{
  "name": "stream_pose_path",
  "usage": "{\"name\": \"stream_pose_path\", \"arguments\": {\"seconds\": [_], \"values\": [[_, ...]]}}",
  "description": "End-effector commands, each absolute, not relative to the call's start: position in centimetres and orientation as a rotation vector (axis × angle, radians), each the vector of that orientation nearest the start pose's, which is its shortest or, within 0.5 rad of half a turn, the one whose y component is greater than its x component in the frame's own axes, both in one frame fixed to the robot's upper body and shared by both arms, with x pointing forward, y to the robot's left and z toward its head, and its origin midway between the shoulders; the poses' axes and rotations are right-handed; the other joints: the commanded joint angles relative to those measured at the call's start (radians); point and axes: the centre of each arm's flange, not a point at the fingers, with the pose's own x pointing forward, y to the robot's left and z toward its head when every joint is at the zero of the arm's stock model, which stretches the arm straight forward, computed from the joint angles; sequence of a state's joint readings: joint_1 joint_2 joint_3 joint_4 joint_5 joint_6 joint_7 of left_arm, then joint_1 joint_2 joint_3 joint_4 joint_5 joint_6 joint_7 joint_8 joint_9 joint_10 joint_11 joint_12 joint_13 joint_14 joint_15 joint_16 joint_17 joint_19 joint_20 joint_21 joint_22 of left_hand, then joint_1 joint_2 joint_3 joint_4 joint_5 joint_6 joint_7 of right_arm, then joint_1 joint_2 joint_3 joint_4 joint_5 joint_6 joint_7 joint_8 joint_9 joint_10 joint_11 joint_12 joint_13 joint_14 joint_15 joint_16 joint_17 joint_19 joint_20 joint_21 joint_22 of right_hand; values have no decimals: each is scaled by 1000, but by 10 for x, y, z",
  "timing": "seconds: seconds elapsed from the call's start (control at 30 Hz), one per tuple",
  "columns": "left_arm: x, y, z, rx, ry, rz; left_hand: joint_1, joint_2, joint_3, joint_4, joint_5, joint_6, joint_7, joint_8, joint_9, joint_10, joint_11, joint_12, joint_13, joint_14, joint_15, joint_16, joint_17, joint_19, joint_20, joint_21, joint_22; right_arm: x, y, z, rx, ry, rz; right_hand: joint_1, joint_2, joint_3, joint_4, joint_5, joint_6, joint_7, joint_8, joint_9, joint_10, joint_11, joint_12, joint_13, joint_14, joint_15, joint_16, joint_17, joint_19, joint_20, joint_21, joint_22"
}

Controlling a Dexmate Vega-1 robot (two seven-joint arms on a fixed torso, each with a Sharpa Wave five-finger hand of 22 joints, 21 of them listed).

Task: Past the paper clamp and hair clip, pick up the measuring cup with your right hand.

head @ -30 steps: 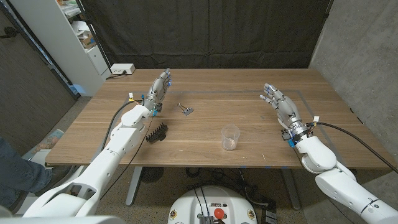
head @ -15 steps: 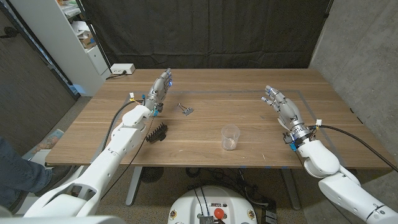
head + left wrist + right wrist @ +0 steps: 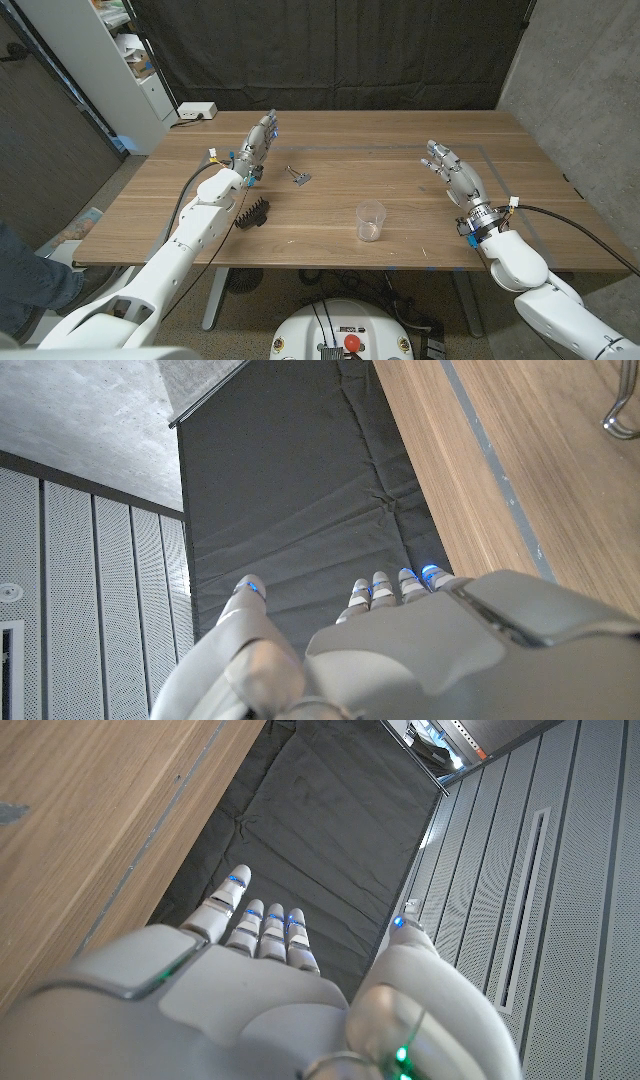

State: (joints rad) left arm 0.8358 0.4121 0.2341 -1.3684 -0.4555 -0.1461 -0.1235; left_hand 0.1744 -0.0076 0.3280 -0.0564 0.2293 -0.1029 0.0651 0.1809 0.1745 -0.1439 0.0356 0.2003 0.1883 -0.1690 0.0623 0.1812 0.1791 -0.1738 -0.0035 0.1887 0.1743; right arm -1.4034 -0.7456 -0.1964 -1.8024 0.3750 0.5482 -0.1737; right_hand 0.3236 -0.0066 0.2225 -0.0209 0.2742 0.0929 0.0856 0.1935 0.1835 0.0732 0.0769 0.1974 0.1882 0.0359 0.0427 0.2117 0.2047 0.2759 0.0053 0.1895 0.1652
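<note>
Cup (image 3: 371, 220) left of right hand (image 3: 452, 169).

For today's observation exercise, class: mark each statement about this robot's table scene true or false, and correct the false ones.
1. The clear plastic measuring cup stands upright on the wooden table. True.
2. The right hand holds the cup. False: it holds nothing, fingers apart, well clear of the cup.
3. The black toothed hair clip lies nearer the left arm than the right arm. True.
4. The small metal paper clamp sits inside the cup. False: it lies on the table, farther back.
5. The left hand grips the hair clip. False: it is empty.
</note>
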Motion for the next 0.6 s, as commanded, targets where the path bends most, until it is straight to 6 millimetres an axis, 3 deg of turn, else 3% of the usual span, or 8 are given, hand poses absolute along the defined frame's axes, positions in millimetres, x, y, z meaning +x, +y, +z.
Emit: {"name": "stream_pose_path", "arguments": {"seconds": [0.03,0.6], "values": [[645,271,2,65,-594,-252,6,5,-2,-5,-1,-12,-2,4,2,-12,2,3,2,-48,0,5,2,-89,6,5,6,477,-292,-96,-258,-822,214,14,0,2,-7,8,0,-7,2,5,3,-3,-1,3,3,6,-3,0,0,7,-1,5],[644,272,3,67,-596,-248,7,6,-4,-7,-2,-13,-1,4,2,-14,3,3,2,-51,4,4,2,-93,8,5,6,465,-286,-101,-297,-828,224,27,-7,2,-18,10,1,-11,3,5,5,-3,0,3,2,6,-5,-2,-2,9,-1,5]]}}
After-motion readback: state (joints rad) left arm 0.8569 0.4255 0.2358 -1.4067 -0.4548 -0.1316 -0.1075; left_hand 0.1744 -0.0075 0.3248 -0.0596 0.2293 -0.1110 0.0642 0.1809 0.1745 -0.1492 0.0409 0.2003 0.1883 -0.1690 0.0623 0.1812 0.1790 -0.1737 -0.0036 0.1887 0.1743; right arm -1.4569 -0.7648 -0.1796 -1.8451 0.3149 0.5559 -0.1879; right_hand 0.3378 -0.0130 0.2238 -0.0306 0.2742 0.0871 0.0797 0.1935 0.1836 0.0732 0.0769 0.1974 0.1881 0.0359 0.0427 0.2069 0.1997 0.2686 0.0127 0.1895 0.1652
